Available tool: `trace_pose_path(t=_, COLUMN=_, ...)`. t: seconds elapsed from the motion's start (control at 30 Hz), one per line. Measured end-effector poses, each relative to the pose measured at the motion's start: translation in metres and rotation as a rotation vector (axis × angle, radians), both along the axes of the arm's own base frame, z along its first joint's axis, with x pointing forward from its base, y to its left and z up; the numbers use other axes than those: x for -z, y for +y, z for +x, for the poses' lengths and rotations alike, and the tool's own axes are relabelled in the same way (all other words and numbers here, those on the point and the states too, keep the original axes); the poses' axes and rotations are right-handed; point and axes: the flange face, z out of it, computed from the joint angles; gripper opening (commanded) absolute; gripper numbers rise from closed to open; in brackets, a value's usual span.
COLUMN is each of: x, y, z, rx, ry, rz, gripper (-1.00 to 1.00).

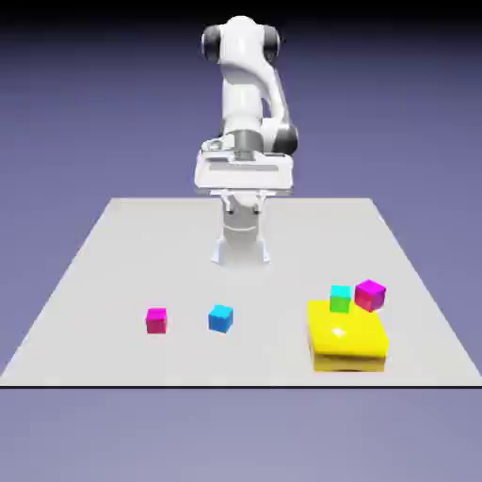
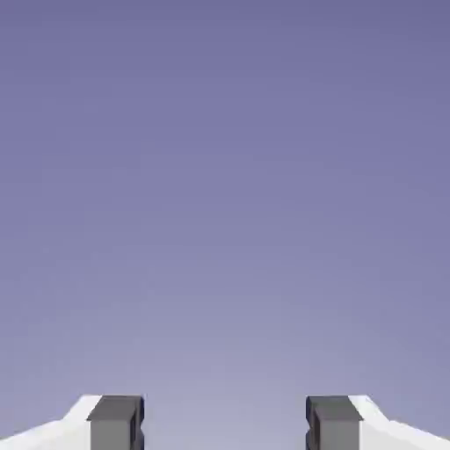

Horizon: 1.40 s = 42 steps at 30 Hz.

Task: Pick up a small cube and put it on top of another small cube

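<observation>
Four cubes, blue (image 1: 220,319), green (image 1: 340,299), magenta (image 1: 156,321) and another magenta (image 1: 370,295), lie ahead of and below my end effector (image 2: 225,424), spread wide, empty. No cube stacked on another; I judge pick and placement remain.

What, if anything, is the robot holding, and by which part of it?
Nothing is held: in the hand view the pincer stands open, with only backdrop showing between its two tips.
</observation>
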Motion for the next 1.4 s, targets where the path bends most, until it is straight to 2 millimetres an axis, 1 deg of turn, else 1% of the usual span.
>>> trace_pose_path(t=0.13, x=0.064, y=-0.018, z=0.011, rx=0.09, ry=0.239, rz=0.051, gripper=0.0)
trace_pose_path(t=0.27, x=0.129, y=-0.036, z=0.009, rx=0.185, ry=0.476, rz=0.101, gripper=0.0)
trace_pose_path(t=0.4, x=0.191, y=-0.052, z=-0.004, rx=0.285, ry=0.713, rz=0.149, gripper=0.0)
trace_pose_path(t=0.43, x=0.206, y=-0.058, z=-0.009, rx=0.316, ry=0.772, rz=0.163, gripper=0.0)
trace_pose_path(t=0.5, x=0.235, y=-0.061, z=-0.021, rx=0.359, ry=0.89, rz=0.182, gripper=0.0)
trace_pose_path(t=0.53, x=0.249, y=-0.067, z=-0.028, rx=0.393, ry=0.948, rz=0.197, gripper=0.0)
trace_pose_path(t=0.6, x=0.25, y=-0.065, z=-0.028, rx=0.391, ry=0.952, rz=0.196, gripper=0.0)
trace_pose_path(t=0.8, x=0.317, y=-0.061, z=-0.039, rx=0.39, ry=0.952, rz=0.195, gripper=0.0)
trace_pose_path(t=0.83, x=0.319, y=-0.061, z=-0.039, rx=0.39, ry=0.952, rz=0.195, gripper=-1.0)
trace_pose_path(t=0.9, x=0.319, y=-0.061, z=-0.039, rx=0.39, ry=0.952, rz=0.195, gripper=-1.0)
trace_pose_path(t=1.1, x=0.252, y=-0.066, z=-0.028, rx=0.391, ry=0.952, rz=0.197, gripper=-1.0)
trace_pose_path(t=1.17, x=0.25, y=-0.065, z=-0.028, rx=0.39, ry=0.952, rz=0.196, gripper=-1.0)
trace_pose_path(t=1.2, x=0.243, y=-0.031, z=-0.012, rx=0.253, ry=0.957, rz=0.133, gripper=-1.0)
trace_pose_path(t=1.23, x=0.235, y=-0.012, z=0.001, rx=0.156, ry=0.959, rz=0.089, gripper=-1.0)
trace_pose_path(t=1.3, x=0.219, y=0.042, z=0.022, rx=-0.062, ry=0.959, rz=-0.015, gripper=-1.0)
trace_pose_path(t=1.37, x=0.201, y=0.099, z=0.034, rx=-0.274, ry=0.951, rz=-0.12, gripper=-1.0)
trace_pose_path(t=1.4, x=0.191, y=0.128, z=0.037, rx=-0.378, ry=0.945, rz=-0.173, gripper=-1.0)
